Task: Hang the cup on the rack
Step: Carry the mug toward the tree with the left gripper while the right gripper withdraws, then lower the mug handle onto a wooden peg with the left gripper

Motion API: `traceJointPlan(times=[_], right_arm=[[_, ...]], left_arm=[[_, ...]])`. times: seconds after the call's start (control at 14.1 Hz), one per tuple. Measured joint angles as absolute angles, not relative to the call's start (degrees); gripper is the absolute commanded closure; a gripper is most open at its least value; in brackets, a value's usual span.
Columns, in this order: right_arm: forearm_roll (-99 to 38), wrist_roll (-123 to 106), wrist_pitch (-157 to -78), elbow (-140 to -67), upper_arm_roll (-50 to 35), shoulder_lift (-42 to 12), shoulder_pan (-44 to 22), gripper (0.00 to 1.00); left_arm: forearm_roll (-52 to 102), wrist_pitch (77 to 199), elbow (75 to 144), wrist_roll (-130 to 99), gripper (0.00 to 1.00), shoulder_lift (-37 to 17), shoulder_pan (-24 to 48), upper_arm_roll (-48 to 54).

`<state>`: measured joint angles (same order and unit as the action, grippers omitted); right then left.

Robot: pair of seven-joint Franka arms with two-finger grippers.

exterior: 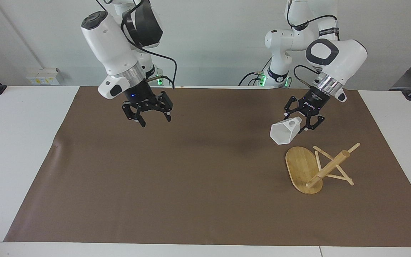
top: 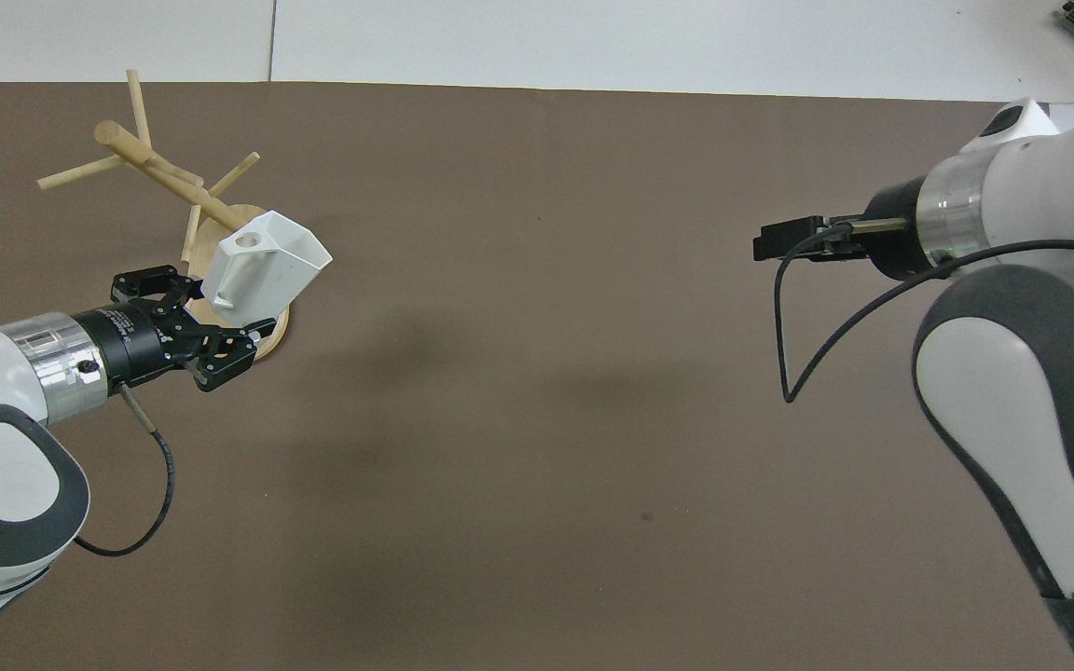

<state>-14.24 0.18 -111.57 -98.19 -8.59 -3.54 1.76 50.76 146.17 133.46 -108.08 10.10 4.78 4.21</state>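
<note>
The white faceted cup [exterior: 283,132] hangs tilted in my left gripper [exterior: 300,123], mouth slanting down, its pierced handle up by the fingers. The gripper is shut on the cup's handle end, over the mat, at the edge of the rack's base that is nearer to the robots. The bamboo rack [exterior: 328,167] stands on its oval base [exterior: 298,165], and its post slants toward the left arm's end. In the overhead view the cup [top: 268,266] and the left gripper [top: 220,312] cover part of the base [top: 262,345]; the rack's post [top: 164,172] shows clear. My right gripper [exterior: 154,119] is open and empty.
A brown mat [exterior: 191,171] covers most of the white table [exterior: 13,142]. The right gripper [top: 784,244] hangs over the mat toward the right arm's end, its cable looping below it.
</note>
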Motion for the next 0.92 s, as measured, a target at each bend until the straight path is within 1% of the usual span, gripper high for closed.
traceJointPlan(times=[0.21,0.35,0.57,0.92], right_arm=[[-14.2,-1.6,-107.8,-98.2,-3.9,-3.2,1.8,0.0],[-14.2,-2.8,-106.6,-98.2,-1.1,-3.0,1.8,0.0],[-12.6,-6.6,-106.3,-98.2,2.1,-2.9,1.9,0.0],[-9.8,-7.3,-106.3,-98.1,4.2,-2.9,1.9,0.0]], left_arm=[[50.8,150.1,131.3,-111.1,1.0,8.2,4.8,4.1],[50.8,152.6,129.6,-112.3,1.0,6.8,4.8,4.1],[50.8,153.4,127.8,-112.5,1.0,4.8,4.8,4.1],[50.8,153.6,127.5,-112.5,1.0,3.6,5.8,4.2]])
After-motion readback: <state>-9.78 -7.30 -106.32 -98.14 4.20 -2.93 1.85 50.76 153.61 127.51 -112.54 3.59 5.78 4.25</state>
